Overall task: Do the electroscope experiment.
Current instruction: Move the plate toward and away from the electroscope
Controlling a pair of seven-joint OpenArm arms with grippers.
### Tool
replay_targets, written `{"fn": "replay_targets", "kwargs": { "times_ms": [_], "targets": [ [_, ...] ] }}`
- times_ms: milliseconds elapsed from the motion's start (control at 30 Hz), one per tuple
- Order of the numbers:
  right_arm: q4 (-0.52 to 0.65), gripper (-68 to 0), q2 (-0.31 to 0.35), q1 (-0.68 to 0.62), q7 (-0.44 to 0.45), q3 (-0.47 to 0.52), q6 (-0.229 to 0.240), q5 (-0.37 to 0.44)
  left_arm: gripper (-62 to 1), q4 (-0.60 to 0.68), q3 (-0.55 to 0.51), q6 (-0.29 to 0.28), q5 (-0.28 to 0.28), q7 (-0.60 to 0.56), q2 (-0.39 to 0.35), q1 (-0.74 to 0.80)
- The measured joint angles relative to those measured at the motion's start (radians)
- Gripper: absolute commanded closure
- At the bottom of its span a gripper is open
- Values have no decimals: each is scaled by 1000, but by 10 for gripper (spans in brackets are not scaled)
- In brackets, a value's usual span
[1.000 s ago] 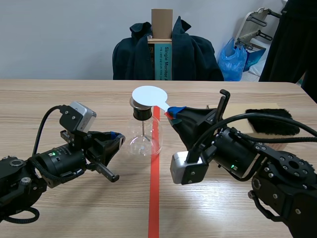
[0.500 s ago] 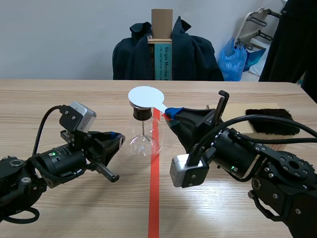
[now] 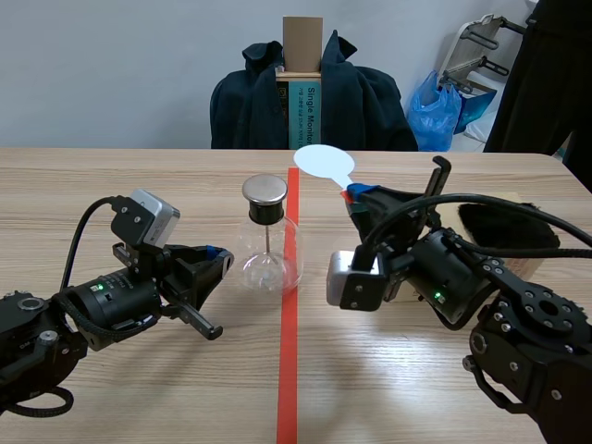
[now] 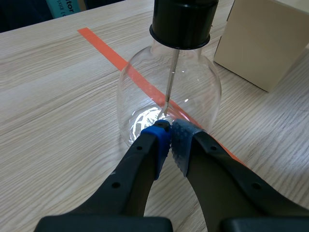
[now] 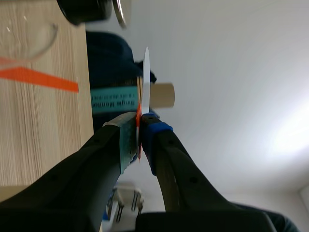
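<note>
In the scene view the flask (image 3: 269, 252) stands on the table (image 3: 111, 185), just left of the red tape (image 3: 289, 370) that runs down the middle. A black stopper (image 3: 264, 212) plugs its neck, and a round metal cap (image 3: 264, 189) sits on top. The left gripper (image 3: 220, 262) lies low beside the flask, its tips close to the glass. The right gripper (image 3: 353, 194) is raised to the right of the tape and holds a white disc (image 3: 322, 162) by its stem. The disc is above and to the right of the cap, clear of it. A strip of black fur (image 3: 509, 227) lies on a pale box (image 3: 450, 220) behind the right arm. A chair draped with a dark coat (image 3: 250, 102) stands across the table.

In the left wrist view the two fingers are closed, pad against pad, with nothing between them. Their tips rest at the foot of the flask (image 4: 169, 96). A thin rod (image 4: 170, 79) hangs from the stopper (image 4: 182, 21) inside the glass. The tape (image 4: 111, 55) passes under the flask, and the box (image 4: 263, 41) stands beyond it.

In the right wrist view the fingers are clamped on the stem of the disc (image 5: 146, 77), which shows edge-on and rises straight ahead of the pads (image 5: 128, 137). The flask (image 5: 24, 34) and its cap (image 5: 123, 12) lie well off to one side.
</note>
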Motion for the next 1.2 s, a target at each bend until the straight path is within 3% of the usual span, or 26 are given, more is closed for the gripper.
{"fn": "replay_targets", "kwargs": {
  "times_ms": [300,533,767,1067,1200],
  "targets": [
    [0,-8,0,0,-193,0,0,1,-51,0,0,0,0,0,0,0],
    [0,-8,0,0,-200,0,0,-6,-51,0,0,0,0,0,0,0],
    [0,-8,-2,0,-69,0,-5,-14,-50,0,0,0,0,0,0,0],
    [0,-8,-2,0,204,0,-28,-15,-51,0,0,0,0,0,0,0],
    [0,-8,-2,0,285,0,-27,-15,-51,0,0,0,0,0,0,0]
  ]
}}
